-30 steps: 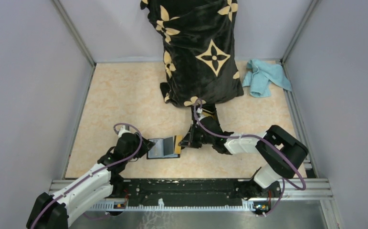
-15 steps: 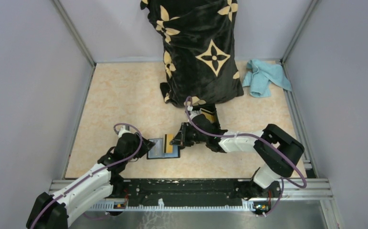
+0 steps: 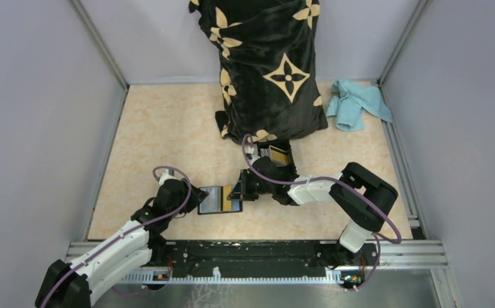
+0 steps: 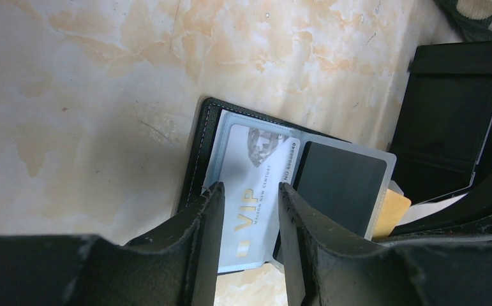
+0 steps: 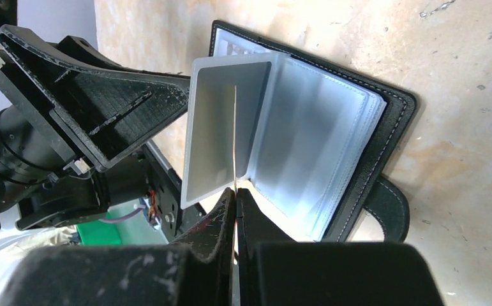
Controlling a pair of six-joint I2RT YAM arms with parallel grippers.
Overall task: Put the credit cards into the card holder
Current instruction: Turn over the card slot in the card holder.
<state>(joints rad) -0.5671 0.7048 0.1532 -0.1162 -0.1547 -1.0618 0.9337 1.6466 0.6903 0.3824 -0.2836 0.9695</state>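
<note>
Right gripper point(image 5: 235, 191) is clamped on an orange-gold card point(image 4: 393, 209), edge-on at the open card holder point(image 5: 383, 127). Left gripper point(image 4: 246, 236) has fingers apart over the holder's left page. We should align the card with the clear sleeve point(image 5: 221, 121) mouth, slide slowly, and pin the holder.

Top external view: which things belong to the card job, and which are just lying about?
Job: card holder, open; light blue card in its sleeve; orange card in the right gripper; left gripper at the holder; black box with more orange cards.
Lying about: black patterned cloth; teal cloth.
</note>
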